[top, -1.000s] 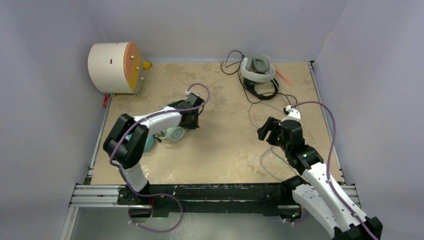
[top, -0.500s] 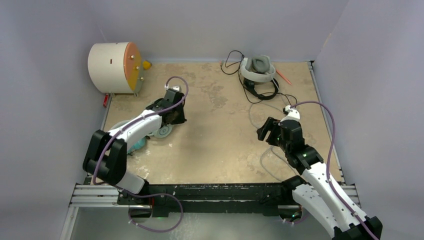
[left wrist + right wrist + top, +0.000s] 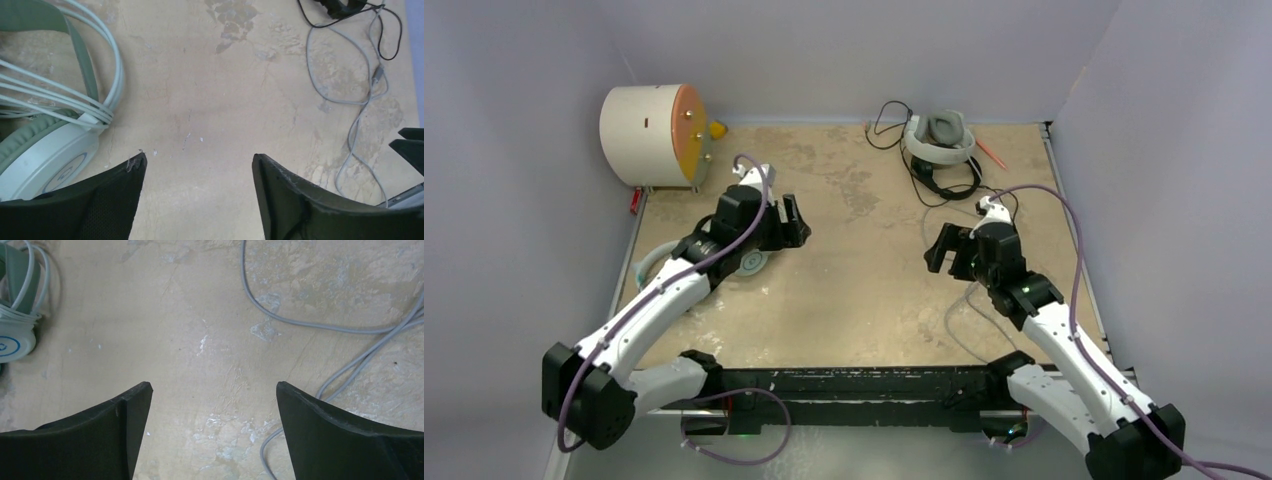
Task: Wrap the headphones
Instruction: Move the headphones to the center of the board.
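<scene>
On the scuffed, mottled tan bench [image 3: 864,290], walled in pale lilac-grey, the mint-green headset [image 3: 45,165] lies at the left, its cup smooth and round, its cord looped. Beside it the left end effector [image 3: 197,160] gapes empty; a second ago it was clamped. The right end effector [image 3: 212,390] gapes too, above a grey cable [image 3: 310,325].

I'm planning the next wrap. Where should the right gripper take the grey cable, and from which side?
Take the grey cable on its lone curved run just ahead of the open right gripper, coming straight down with the jaws astride it. It lies flat on the table there; further right its strands run close together.
</scene>
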Controlling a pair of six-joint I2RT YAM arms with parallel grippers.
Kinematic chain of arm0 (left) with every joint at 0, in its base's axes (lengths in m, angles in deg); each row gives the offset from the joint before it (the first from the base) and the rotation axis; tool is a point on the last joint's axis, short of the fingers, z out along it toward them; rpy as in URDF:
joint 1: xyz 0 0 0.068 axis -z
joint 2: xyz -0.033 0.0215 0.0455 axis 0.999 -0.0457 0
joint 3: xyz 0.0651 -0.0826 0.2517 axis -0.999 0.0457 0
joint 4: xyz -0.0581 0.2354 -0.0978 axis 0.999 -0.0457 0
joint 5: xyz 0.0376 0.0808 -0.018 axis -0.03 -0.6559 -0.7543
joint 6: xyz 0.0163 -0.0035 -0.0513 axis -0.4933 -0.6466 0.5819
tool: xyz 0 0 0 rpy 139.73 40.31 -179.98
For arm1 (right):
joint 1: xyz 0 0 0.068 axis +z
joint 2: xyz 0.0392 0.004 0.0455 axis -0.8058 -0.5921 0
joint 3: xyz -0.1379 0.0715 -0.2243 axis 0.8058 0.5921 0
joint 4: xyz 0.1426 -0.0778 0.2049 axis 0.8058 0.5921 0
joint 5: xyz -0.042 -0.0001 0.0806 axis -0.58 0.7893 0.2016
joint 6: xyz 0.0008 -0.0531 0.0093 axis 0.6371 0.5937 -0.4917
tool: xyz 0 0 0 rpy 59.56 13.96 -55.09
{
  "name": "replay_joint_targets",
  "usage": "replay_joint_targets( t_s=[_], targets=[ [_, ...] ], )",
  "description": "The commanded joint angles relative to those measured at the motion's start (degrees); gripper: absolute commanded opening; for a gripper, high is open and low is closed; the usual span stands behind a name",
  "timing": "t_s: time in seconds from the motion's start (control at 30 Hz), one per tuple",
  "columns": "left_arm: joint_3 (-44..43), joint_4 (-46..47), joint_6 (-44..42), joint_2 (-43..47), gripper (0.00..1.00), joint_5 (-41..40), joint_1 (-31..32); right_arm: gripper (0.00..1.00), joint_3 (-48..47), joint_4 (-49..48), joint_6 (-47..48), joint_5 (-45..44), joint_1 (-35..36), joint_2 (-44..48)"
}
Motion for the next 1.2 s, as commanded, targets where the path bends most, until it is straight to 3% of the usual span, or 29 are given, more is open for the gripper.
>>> replay_joint_targets(
  t_s=[0.0,0.37,1.17],
  targets=[
    [1.7,0.4,-0.6,6.0,0.80,-3.0,0.0,0.99,-3.9,-2.1,2.2,2.2,0.1,-1.6],
    [4.4,-1.5,-2.5,14.6,0.87,-3.5,0.0,0.99,-9.4,-4.1,4.8,-0.8,0.0,-10.0],
    [5.5,-1.6,-4.5,24.8,0.91,-0.7,-0.1,0.90,-43.9,-6.9,19.8,4.2,-10.7,-50.1]
  ],
)
